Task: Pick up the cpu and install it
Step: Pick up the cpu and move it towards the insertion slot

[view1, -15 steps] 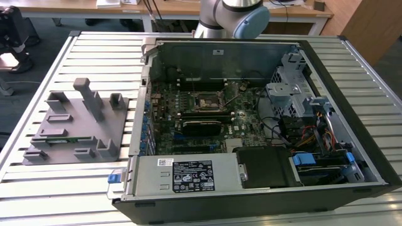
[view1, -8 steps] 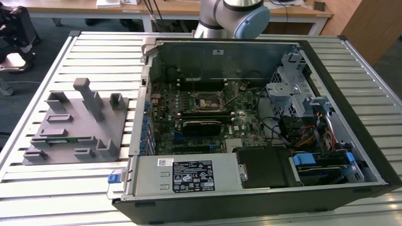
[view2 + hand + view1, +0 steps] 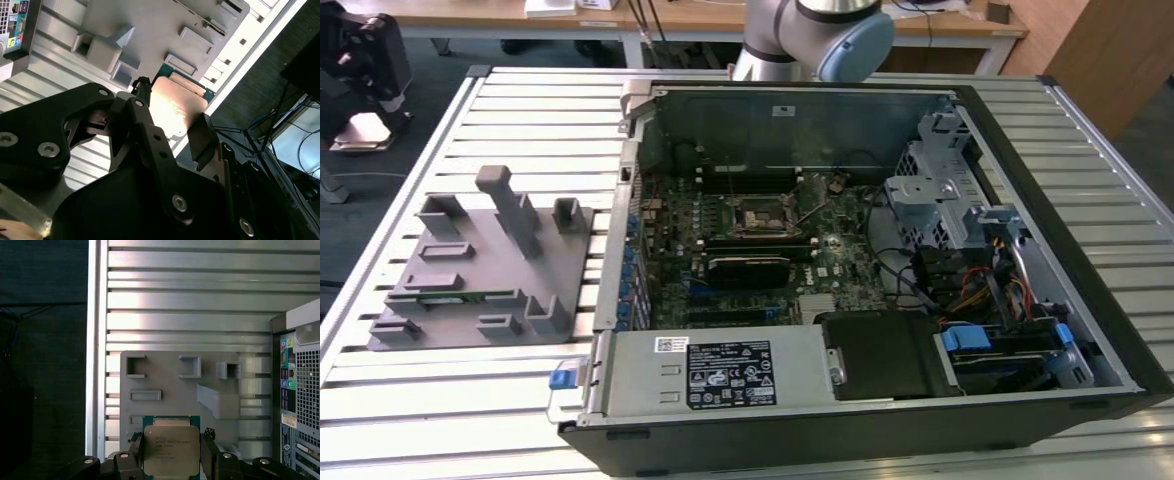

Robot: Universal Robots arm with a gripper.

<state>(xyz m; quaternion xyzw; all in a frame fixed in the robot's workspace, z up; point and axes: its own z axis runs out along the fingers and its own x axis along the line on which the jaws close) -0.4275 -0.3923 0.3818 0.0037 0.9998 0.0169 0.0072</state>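
First wrist view: showed the cpu (image 3: 171, 454) clamped by two opposite edges in the gripper (image 3: 171, 442), closed narrowly on it, silver top toward the camera. Appeared raised clear of the grey holder tray (image 3: 165, 372), resting in none of its pockets. Second wrist view: gave the same pinch from behind the fingers, chip over the tray's edge. Exterior view: placed the open computer case (image 3: 881, 440) just beside the tray, with the socket frame (image 3: 758, 215) inside it, well apart from the tray. Judged the hold slight: gripped by thin rims only, so could slip or tilt in transit, land crooked in the socket and damage its contacts.
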